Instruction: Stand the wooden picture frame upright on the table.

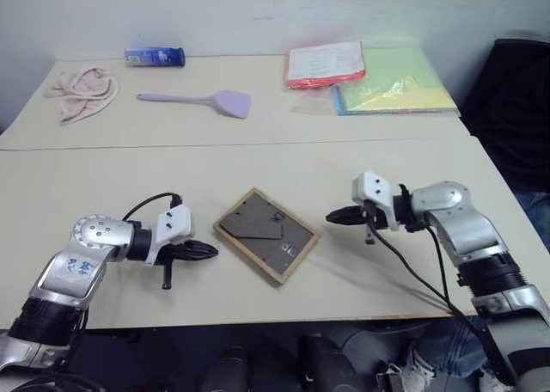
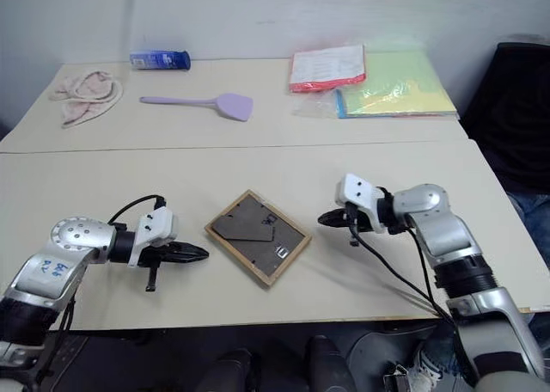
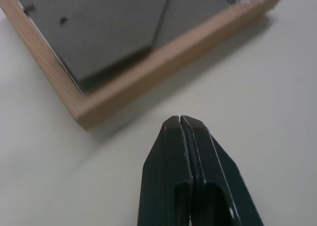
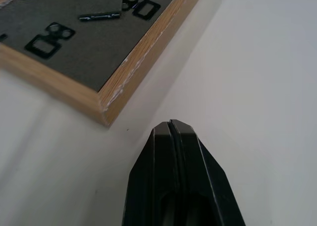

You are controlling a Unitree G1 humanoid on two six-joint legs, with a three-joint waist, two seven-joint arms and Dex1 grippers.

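the small rectangular light-wood picture frame [image 1: 266, 235] lies flat and face down near the front edge of the large pale beige bench [image 1: 284, 164], turned diagonally, its dark grey-brown backing board up and the fold-out stand flap lying flat against that back. the left pincer [image 1: 210, 251] sits just beside the frame's left corner, its two black fingers pressed fully together and holding nothing; the right pincer [image 1: 333, 217] sits near the right corner, also pinched closed and empty, and neither touches the wood. the frame looks light and rigid, a thin wooden rim around a card-like back, so it should lift easily but slide on the smooth bench if pushed from one side only. the front probably carries glass or clear plastic, so it should not be dropped or tipped hard. the best hold seems to be the wooden rim, pinched across an edge or squeezed between both pincers at opposite corners; the stand flap looks flimsy and would need pulling out before the frame can stand.
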